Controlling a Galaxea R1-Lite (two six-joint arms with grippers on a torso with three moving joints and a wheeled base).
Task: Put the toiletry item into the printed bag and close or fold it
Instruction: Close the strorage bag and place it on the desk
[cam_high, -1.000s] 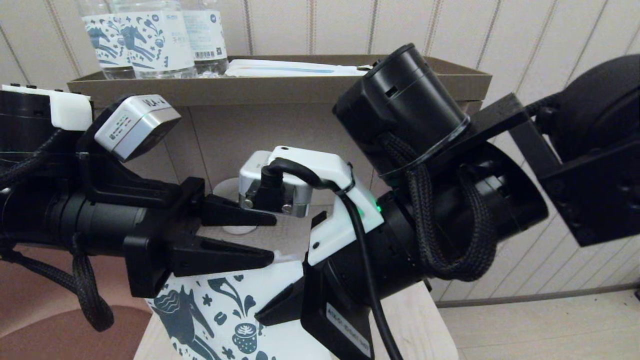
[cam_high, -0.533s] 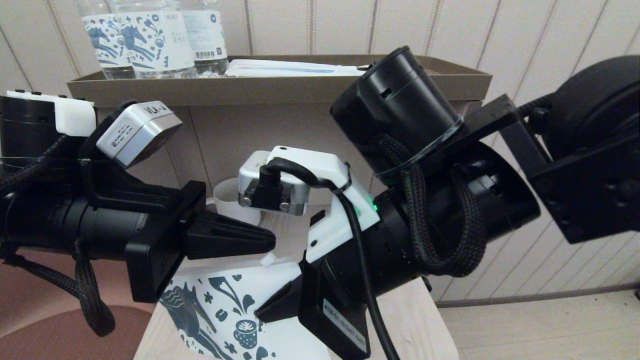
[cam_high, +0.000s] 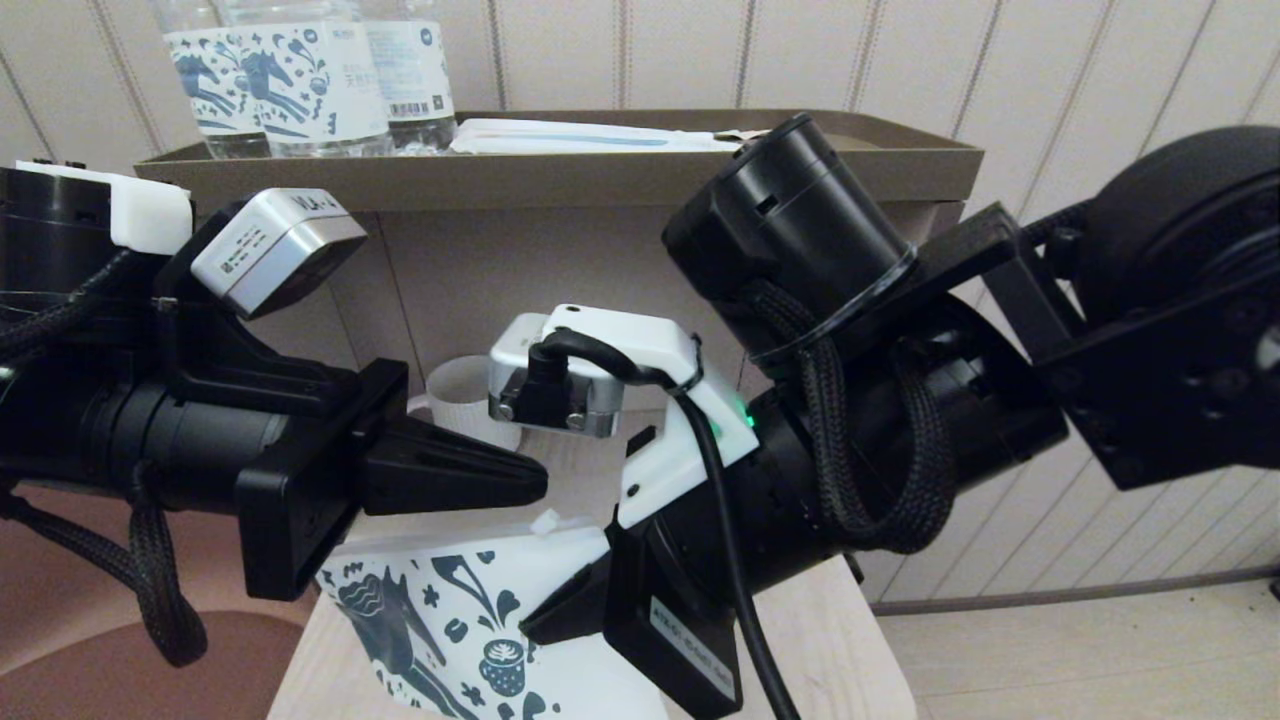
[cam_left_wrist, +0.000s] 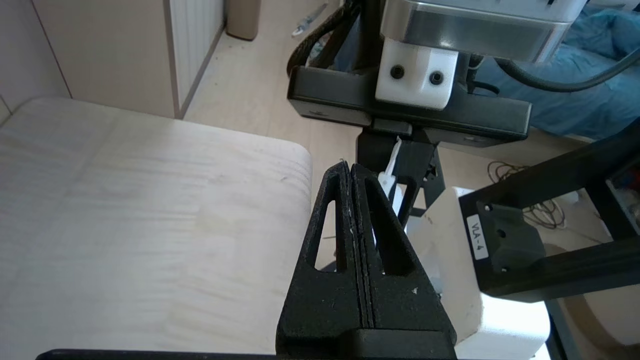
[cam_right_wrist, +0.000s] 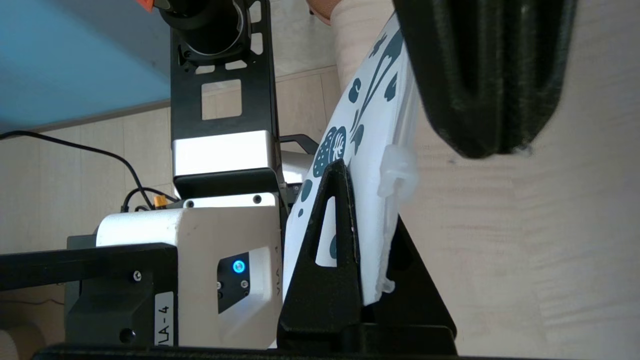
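Note:
The printed bag, white with a dark teal horse and cup, stands tilted above the wooden table. My right gripper is shut on its top right corner, just below the white zip slider. In the right wrist view the bag sits pinched in the right gripper, with the slider to the right of the fingertips. My left gripper hovers just above the bag's top edge, shut on nothing; its pads touch along their length. The toiletry item is out of view.
A brown tray on the shelf behind holds clear bottles with horse-print labels and a long flat white packet. A white cup stands at the back of the table, behind the left gripper.
My left gripper, open a second ago over the bag's top edge, has shut empty. The zip slider now shows beyond its tip. The right arm drifted slightly right.

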